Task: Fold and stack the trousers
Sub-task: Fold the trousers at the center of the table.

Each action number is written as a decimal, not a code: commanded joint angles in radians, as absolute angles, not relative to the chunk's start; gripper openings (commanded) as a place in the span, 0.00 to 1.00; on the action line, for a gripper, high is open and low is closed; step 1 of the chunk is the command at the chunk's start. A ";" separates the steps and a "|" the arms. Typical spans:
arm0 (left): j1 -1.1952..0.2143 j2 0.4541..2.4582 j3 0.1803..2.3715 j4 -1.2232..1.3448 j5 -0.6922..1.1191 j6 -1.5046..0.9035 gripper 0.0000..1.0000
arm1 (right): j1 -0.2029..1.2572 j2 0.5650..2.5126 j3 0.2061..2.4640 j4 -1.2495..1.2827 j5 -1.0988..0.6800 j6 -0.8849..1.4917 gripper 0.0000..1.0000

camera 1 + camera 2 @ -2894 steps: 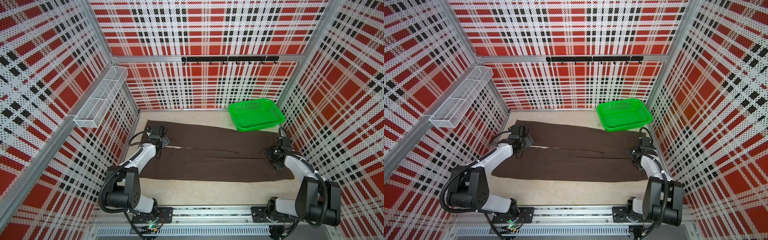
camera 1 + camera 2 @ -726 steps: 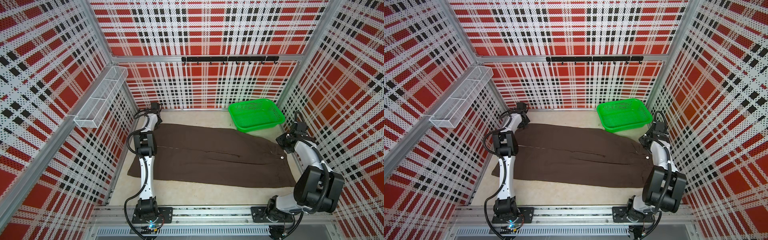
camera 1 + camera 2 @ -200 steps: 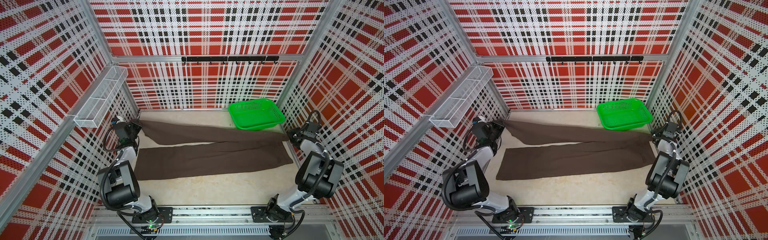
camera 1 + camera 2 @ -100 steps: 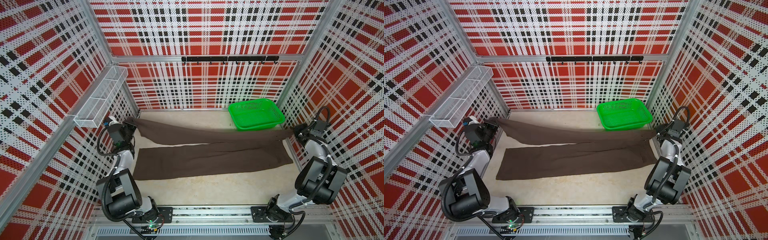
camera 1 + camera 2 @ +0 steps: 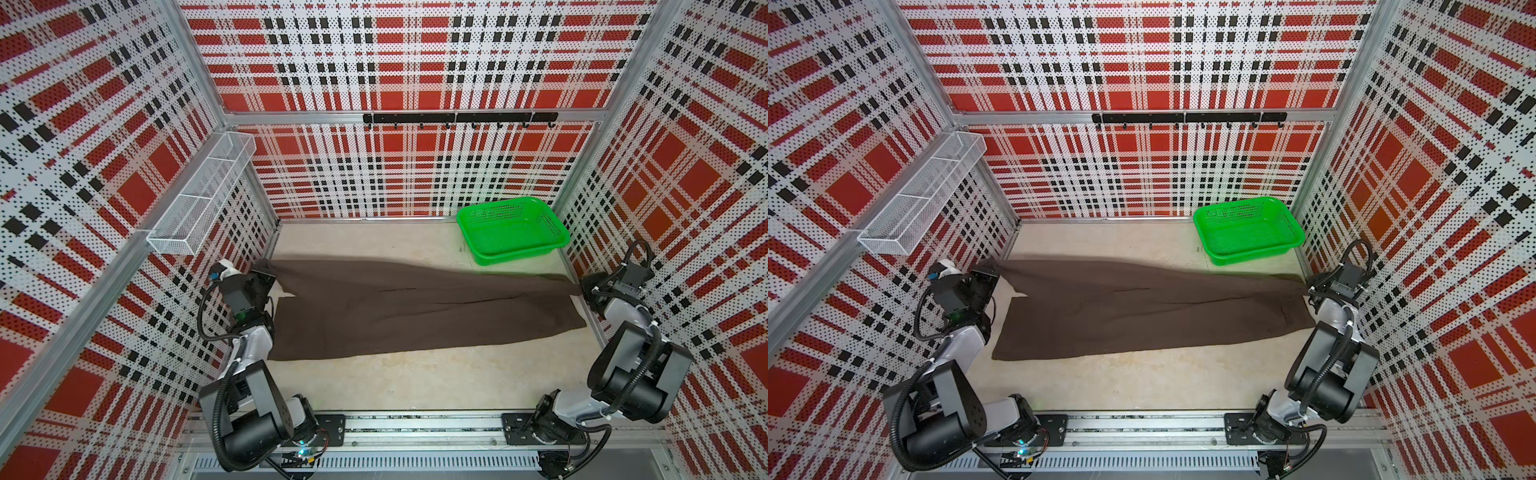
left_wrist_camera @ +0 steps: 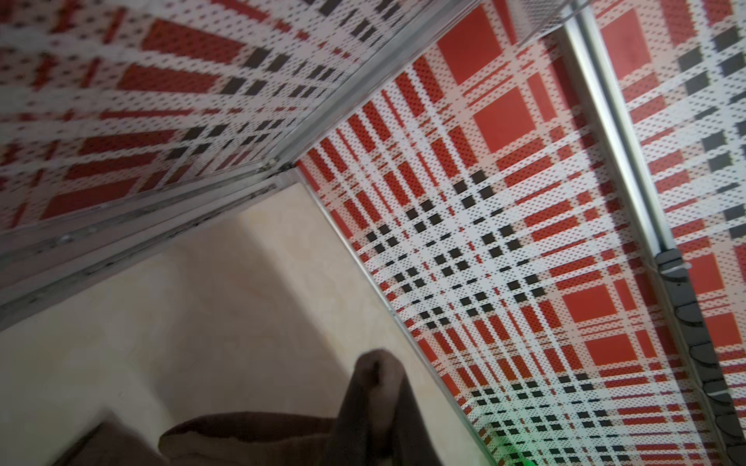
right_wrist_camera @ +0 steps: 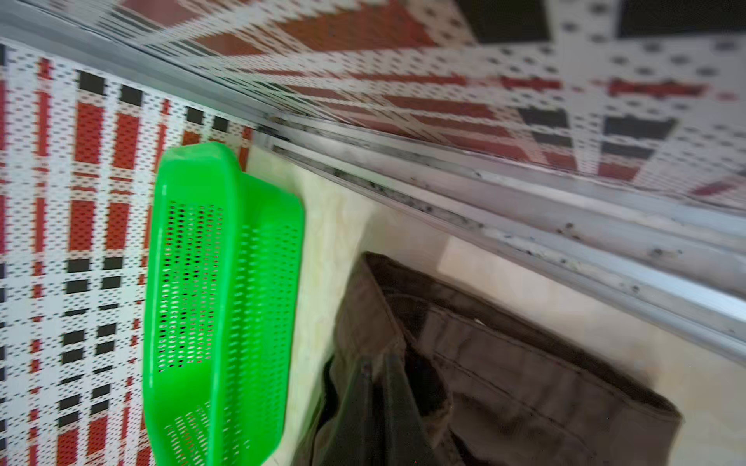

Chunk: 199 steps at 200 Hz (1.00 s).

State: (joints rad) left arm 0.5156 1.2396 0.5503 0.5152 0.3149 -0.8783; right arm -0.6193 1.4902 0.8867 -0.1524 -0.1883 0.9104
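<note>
In both top views the trousers (image 5: 415, 316) stretch lengthwise across the beige worktop (image 5: 415, 382), their far edge lifted off it. The left tool (image 5: 266, 277) is clamped on a leg end by the left wall. The right tool (image 5: 582, 286) is clamped on the waist end by the right wall. Only the right wrist view shows the waist stitching, beside the green basket (image 7: 226, 282). Perforated red, white and black plaid walls enclose the cell, carrying a white wire shelf (image 5: 199, 199) and a black hook rail (image 5: 459, 117).
</note>
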 commanded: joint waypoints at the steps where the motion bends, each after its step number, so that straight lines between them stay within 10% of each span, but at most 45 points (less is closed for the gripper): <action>1: 0.560 1.177 0.513 0.581 0.320 -0.869 0.00 | -0.653 1.432 0.864 -0.122 -0.150 0.896 0.00; 199: 0.630 0.901 0.370 0.174 0.043 -0.867 0.00 | -0.710 1.462 0.773 -0.188 -0.074 0.821 0.00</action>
